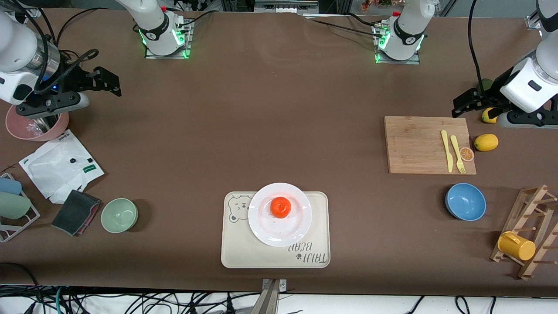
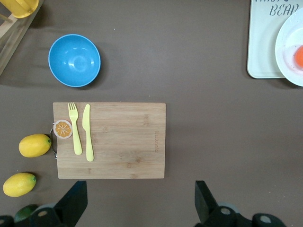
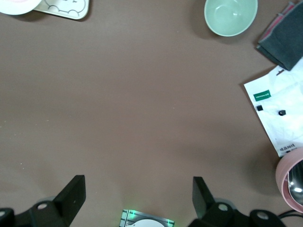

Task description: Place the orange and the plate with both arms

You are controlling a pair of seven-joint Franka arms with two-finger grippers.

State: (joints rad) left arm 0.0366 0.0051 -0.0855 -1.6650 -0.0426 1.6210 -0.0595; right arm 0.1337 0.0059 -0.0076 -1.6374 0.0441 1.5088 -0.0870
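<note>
Both grippers stand spread wide and empty: we find the left gripper (image 1: 463, 101) above the table beside the bamboo cutting board (image 1: 425, 145), and the right gripper (image 1: 104, 81) hanging near the pink bowl (image 1: 35, 126). The left arm waits; the right arm is moving.

We locate the orange (image 1: 280, 207) at the centre of the white plate (image 1: 296, 226), which sits on the bear-printed tray (image 1: 235, 250).

We judge the orange light, round and prone to rolling; grip across its widest part. We judge the plate glossy, rigid and breakable; pinch its rim.

Tray lettering, upside down from the front camera, ends in "BEAR"; the preceding word is not clear to us. Writing on the white packet (image 1: 59, 168) is too small to read.
</note>
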